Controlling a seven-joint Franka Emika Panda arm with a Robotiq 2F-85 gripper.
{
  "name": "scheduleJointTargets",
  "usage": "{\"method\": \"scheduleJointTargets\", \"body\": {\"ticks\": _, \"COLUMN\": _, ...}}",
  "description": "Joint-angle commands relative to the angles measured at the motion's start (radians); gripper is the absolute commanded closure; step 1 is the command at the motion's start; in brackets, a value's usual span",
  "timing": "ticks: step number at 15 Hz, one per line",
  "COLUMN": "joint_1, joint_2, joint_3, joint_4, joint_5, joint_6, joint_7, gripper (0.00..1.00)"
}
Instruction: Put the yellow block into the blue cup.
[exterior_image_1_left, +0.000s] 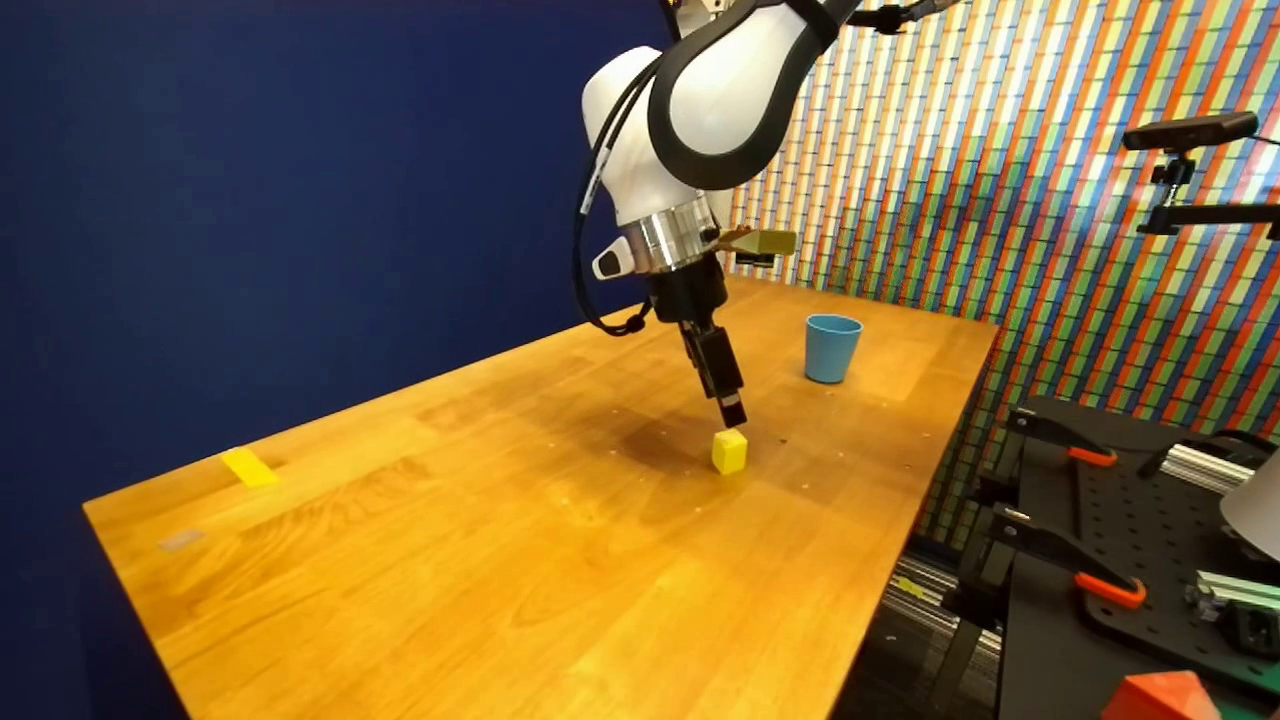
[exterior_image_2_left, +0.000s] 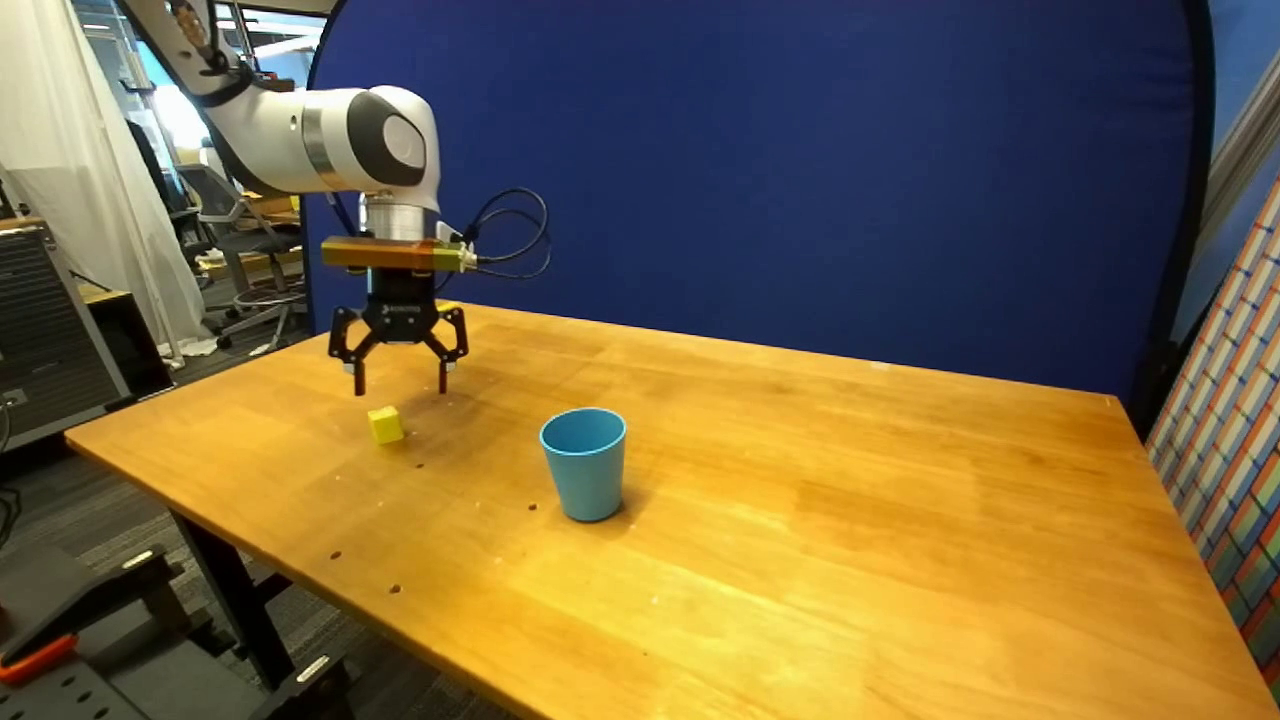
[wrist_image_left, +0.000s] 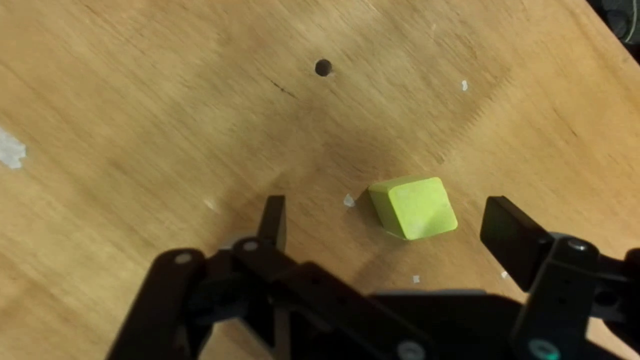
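Note:
The yellow block (exterior_image_1_left: 729, 453) sits on the wooden table and shows in both exterior views (exterior_image_2_left: 386, 425). In the wrist view the block (wrist_image_left: 422, 209) appears between the two black fingers, nearer the right one and turned at an angle to them. My gripper (exterior_image_2_left: 401, 390) is open and points down, its fingertips above the table. It also shows in the other frames (exterior_image_1_left: 733, 412) (wrist_image_left: 386, 212). Nothing is held, and the fingers appear apart from the block. The blue cup (exterior_image_1_left: 832, 350) stands upright with its mouth up in both exterior views (exterior_image_2_left: 588, 480). The cup is out of the wrist view.
The wooden table (exterior_image_2_left: 850, 560) carries the block and the cup. A dark blue screen (exterior_image_2_left: 780, 180) stands along one long side. A black side bench with orange-tipped clamps (exterior_image_1_left: 1110, 590) stands beside the table's edge. Yellow tape (exterior_image_1_left: 249, 467) lies near a table corner.

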Motion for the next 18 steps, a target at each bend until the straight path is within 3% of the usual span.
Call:
{"method": "scheduleJointTargets", "body": {"ticks": 1, "joint_1": 0.020, "joint_2": 0.016, "joint_3": 0.010, "joint_4": 0.006, "joint_5": -0.013, "joint_6": 0.016, "joint_7": 0.023, "gripper": 0.00}}
{"method": "scheduleJointTargets", "body": {"ticks": 7, "joint_1": 0.054, "joint_2": 0.053, "joint_3": 0.002, "joint_4": 0.008, "joint_5": -0.036, "joint_6": 0.031, "joint_7": 0.070, "gripper": 0.00}}
{"method": "scheduleJointTargets", "body": {"ticks": 8, "joint_1": 0.059, "joint_2": 0.056, "joint_3": 0.000, "joint_4": 0.008, "joint_5": -0.042, "joint_6": 0.030, "joint_7": 0.074, "gripper": 0.25}}
{"method": "scheduleJointTargets", "body": {"ticks": 10, "joint_1": 0.061, "joint_2": 0.060, "joint_3": -0.002, "joint_4": 0.007, "joint_5": -0.048, "joint_6": 0.037, "joint_7": 0.083, "gripper": 0.32}}
{"method": "scheduleJointTargets", "body": {"ticks": 17, "joint_1": 0.018, "joint_2": 0.031, "joint_3": -0.007, "joint_4": 0.004, "joint_5": -0.020, "joint_6": 0.025, "joint_7": 0.077, "gripper": 0.89}}
{"method": "scheduleJointTargets", "body": {"ticks": 18, "joint_1": 0.005, "joint_2": 0.000, "joint_3": -0.018, "joint_4": -0.013, "joint_5": -0.017, "joint_6": 0.039, "joint_7": 0.094, "gripper": 0.90}}
